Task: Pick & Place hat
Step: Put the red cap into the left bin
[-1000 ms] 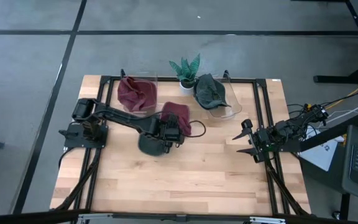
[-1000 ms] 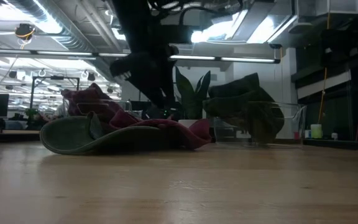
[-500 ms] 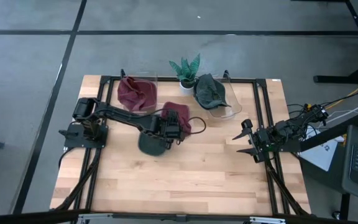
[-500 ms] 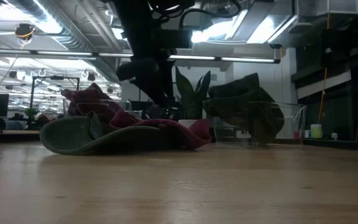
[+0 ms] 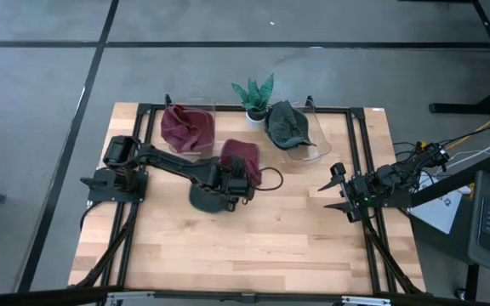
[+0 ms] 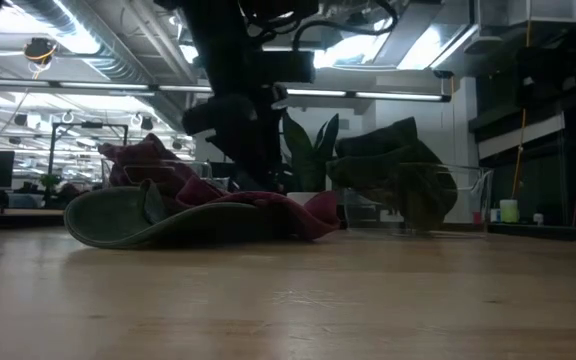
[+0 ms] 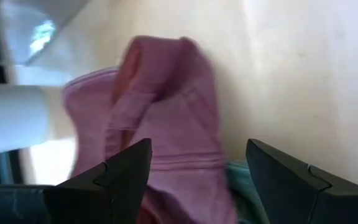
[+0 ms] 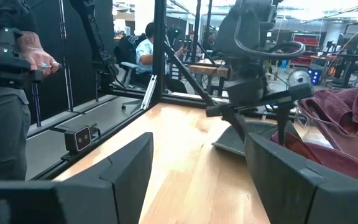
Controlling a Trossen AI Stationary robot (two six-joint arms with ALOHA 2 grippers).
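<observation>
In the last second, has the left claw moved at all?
Yes. The left gripper has shifted slightly away from the potted plant, toward the table's near edge, over the maroon hat.

The table (image 5: pixel 253 238) is pale wood in planks, smooth with a soft sheen, framed by matt black metal rails (image 5: pixel 357 161). The maroon hat (image 5: pixel 243 158) is soft, crumpled matt cloth, as are the second maroon hat (image 5: pixel 186 127) and the dark green hat (image 5: pixel 287 121) lying in clear, glossy plastic bins (image 5: pixel 313 150), while the flat grey-green hat (image 5: pixel 208 198) looks like smooth matt fabric. The left gripper (image 7: pixel 194 177) has dark matt plastic fingers, and the small plant (image 5: pixel 254 92) has stiff, slightly glossy leaves.
</observation>
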